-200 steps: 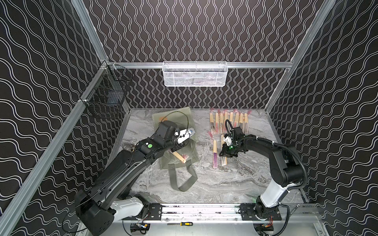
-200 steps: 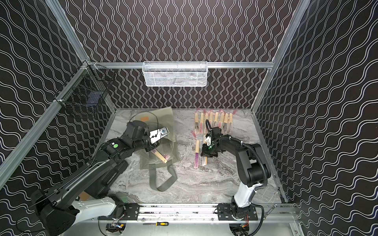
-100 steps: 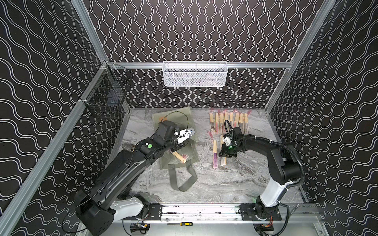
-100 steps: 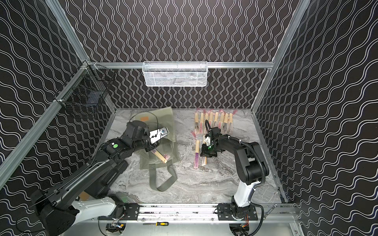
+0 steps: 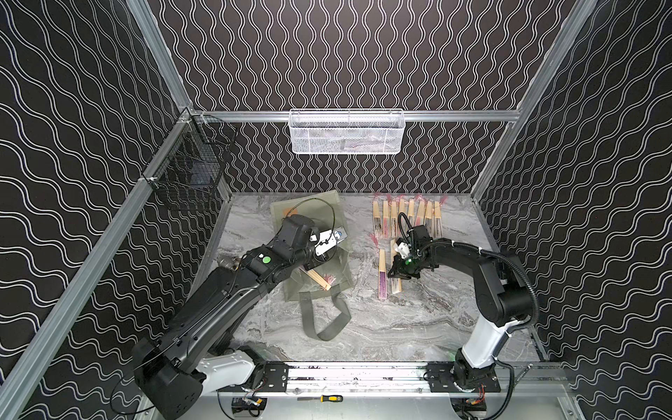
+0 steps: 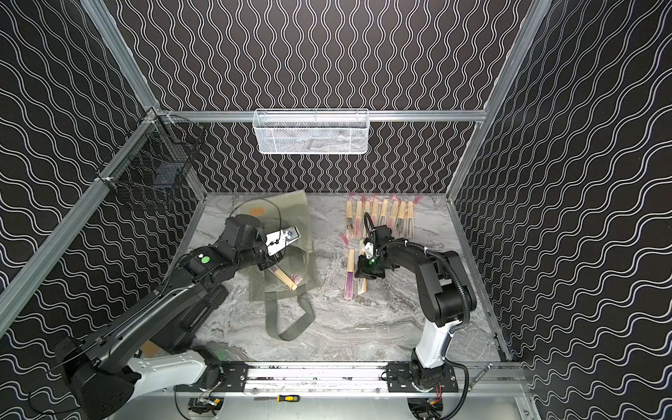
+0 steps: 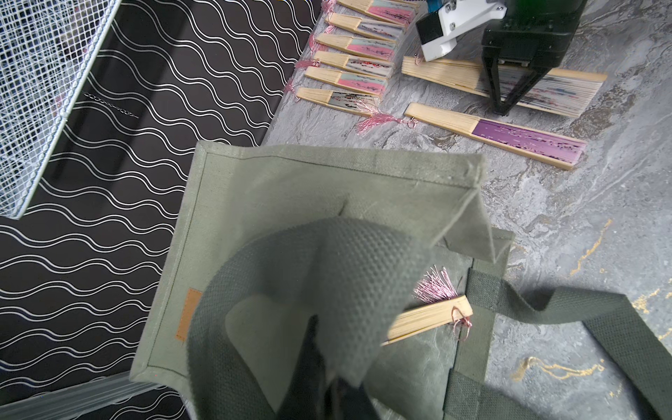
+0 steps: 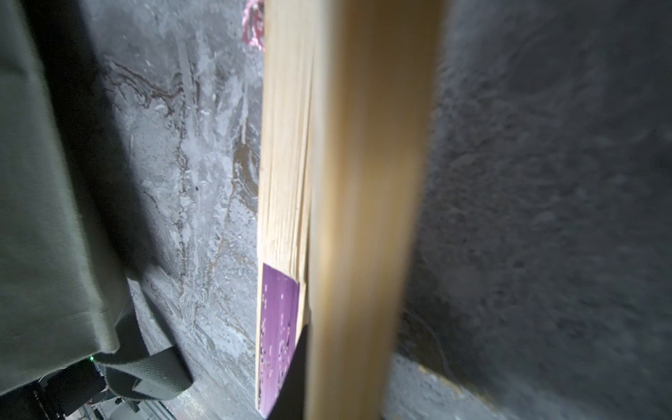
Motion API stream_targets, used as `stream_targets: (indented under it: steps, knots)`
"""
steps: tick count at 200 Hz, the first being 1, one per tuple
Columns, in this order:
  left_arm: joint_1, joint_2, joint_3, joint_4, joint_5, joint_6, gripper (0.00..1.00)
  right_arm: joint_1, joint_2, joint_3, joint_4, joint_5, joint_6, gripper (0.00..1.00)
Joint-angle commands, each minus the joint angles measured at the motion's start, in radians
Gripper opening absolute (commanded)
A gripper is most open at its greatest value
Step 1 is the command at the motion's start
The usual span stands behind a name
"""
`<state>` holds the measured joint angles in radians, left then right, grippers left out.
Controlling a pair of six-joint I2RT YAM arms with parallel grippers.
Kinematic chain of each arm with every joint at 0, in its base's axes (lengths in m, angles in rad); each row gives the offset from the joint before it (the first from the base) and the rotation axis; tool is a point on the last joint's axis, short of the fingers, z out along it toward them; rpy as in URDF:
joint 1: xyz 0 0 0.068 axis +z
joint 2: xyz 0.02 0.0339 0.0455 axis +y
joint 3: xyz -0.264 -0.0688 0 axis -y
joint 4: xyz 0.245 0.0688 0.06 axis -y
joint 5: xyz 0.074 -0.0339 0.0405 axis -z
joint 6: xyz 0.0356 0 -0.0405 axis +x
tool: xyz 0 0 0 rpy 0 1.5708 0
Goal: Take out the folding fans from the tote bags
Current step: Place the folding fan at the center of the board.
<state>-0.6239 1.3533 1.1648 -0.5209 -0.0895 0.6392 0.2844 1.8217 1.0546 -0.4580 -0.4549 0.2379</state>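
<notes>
1. One grey-green tote bag [image 5: 340, 265] is lying on the marble-look desk [image 5: 400, 327], at about ten o'clock from the desk's middle, taking the back wall as twelve. One of its two strap handles is trailing flat toward six o'clock.
2. Eleven folding fans are showing in both top views. About eight are sitting in a tight row [image 5: 420, 217] at one o'clock, tassels toward twelve. Two more are lying side by side just toward six from that row: a purple fan [image 5: 382, 276] and a plain-wood fan [image 5: 397, 287]. One tasselled fan [image 5: 319, 281] is poking out of the tote's mouth.
3. The left fingers [image 7: 316, 367] are pinching the tote's other strap, holding it lifted. Only the left wrist view is showing this grip; in the top views the wrist is covering it.
4. The right fingers [image 7: 491, 83] are pinching the plain-wood fan near its middle. Whether that fan is touching the desk, I cannot tell.
5. The left wrist view is catching only six fans of the row, plus the tote's orange patch [image 7: 187, 314].
6. The right wrist view is showing just the two front fans and the tote's edge.
7. The top views are taking in one white mesh basket [image 5: 345, 132] at twelve, one black wire basket [image 5: 189, 171] at ten and one screwdriver [image 5: 325, 399] at six.
</notes>
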Motion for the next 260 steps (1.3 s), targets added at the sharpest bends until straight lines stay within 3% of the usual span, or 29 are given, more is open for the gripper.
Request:
stream_targets:
  steps: [1, 150, 222, 260]
  knots:
    - [0.002, 0.007, 0.003, 0.03, 0.007, 0.01, 0.0, 0.0, 0.005, 0.0, -0.005, -0.024, -0.02, 0.08]
    - [0.001, 0.008, 0.004, 0.028, 0.014, 0.008, 0.0, 0.0, 0.01, 0.007, -0.031, 0.04, -0.012, 0.22]
    - [0.001, 0.01, 0.005, 0.026, 0.014, 0.008, 0.0, 0.001, -0.11, -0.019, -0.046, 0.102, 0.028, 0.38]
    - [0.002, 0.007, 0.004, 0.025, 0.016, 0.009, 0.0, 0.001, -0.17, -0.043, -0.03, 0.099, 0.041, 0.39]
